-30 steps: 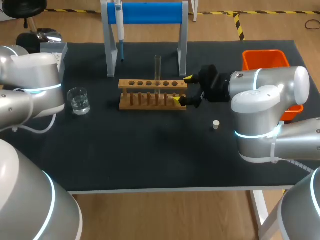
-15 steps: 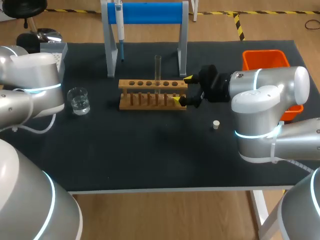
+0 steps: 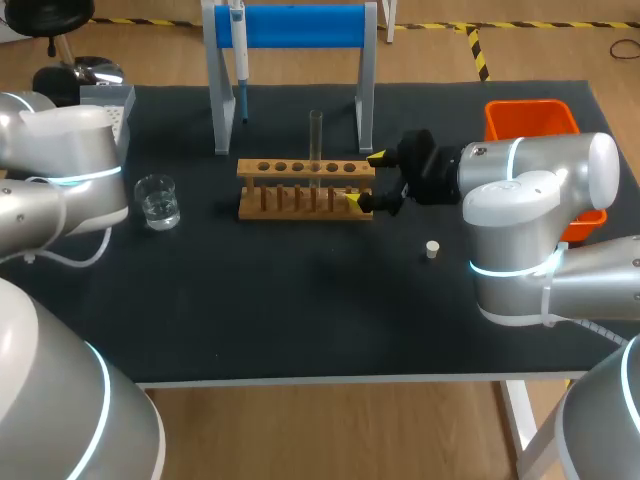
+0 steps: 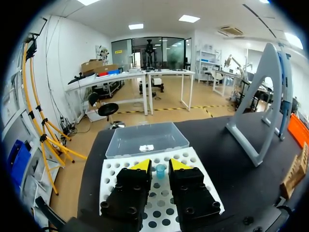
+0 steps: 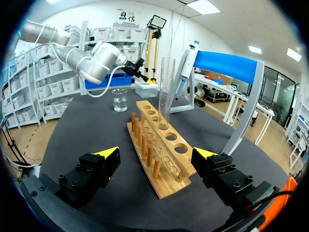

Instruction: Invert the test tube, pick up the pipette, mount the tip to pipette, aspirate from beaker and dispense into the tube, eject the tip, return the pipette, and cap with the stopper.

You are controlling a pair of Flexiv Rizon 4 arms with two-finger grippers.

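black table (image 3: 300,310) bears rack (image 3: 305,190), beaker (image 3: 157,201), stopper (image 3: 432,249) and blue stand (image 3: 300,26).

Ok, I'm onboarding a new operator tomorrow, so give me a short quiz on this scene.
1. True or false: the test tube stands upright in the wooden rack.
2. Where does the stopper lie?
3. The right gripper has its open fingers either side of: A the stopper, B the rack's end, C the test tube.
Key: 1 true. 2 On the table, apart from the rack. 3 B.
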